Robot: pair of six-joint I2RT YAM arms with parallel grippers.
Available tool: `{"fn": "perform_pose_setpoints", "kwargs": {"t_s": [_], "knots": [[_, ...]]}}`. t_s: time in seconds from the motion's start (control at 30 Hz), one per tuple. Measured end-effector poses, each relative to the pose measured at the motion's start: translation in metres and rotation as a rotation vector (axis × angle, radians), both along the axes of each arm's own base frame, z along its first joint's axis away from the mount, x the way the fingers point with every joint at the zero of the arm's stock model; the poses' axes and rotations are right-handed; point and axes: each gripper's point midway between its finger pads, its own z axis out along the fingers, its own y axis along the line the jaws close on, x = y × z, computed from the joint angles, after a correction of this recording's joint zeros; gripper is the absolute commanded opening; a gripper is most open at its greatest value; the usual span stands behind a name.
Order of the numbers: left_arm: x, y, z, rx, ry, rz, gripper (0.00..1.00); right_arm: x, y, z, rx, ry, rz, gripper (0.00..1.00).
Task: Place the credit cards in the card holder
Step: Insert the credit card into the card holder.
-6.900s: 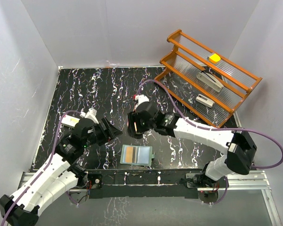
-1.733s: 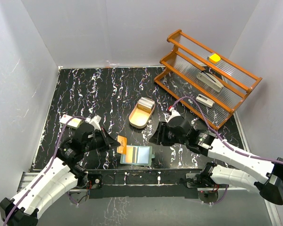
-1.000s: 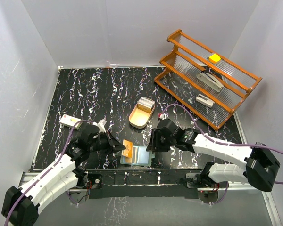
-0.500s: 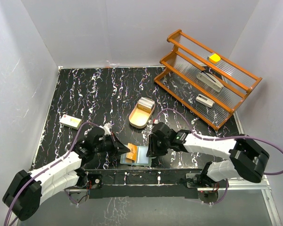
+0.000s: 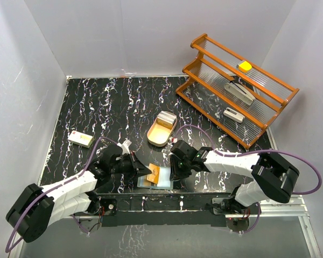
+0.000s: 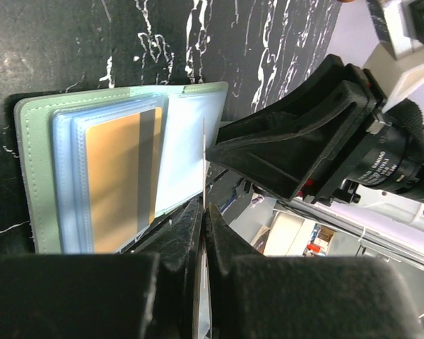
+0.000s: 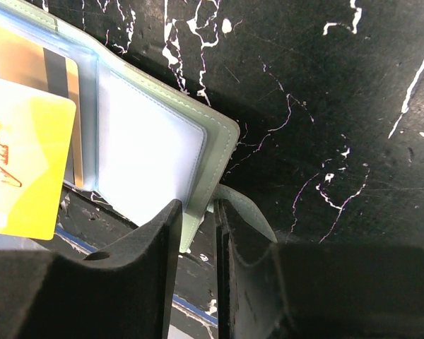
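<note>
One card (image 6: 116,180) is in the card holder (image 7: 152,141), the left end effector (image 6: 203,212) pinches a second card (image 7: 21,162) over it, more cards (image 5: 167,116) wait, and I cannot tell the right end effector's (image 7: 198,212) grip.

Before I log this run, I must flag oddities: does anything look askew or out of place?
The orange rack at the far right stands diagonal to the table's edges. The card holder lies open right at the near edge, the right pincer at its corner. Nothing looks spilled or damaged.
</note>
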Motion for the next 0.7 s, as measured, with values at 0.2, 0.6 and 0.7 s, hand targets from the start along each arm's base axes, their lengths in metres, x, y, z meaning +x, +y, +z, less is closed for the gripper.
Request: {"fn": "perform_pose_setpoints", "kwargs": {"t_s": [0.2,0.6,0.7], "knots": [[-0.003,0.002,-0.009,0.021,0.013,-0.006,0.00,0.000,-0.001,0.000,-0.003,-0.005,0.008,0.20],[-0.008,0.007,-0.033,0.070,0.030,-0.008,0.00,0.000,-0.001,-0.001,-0.001,-0.010,0.012,0.20],[-0.009,0.008,-0.039,0.082,0.038,-0.011,0.00,0.000,-0.001,-0.001,-0.002,-0.011,0.013,0.20]]}}
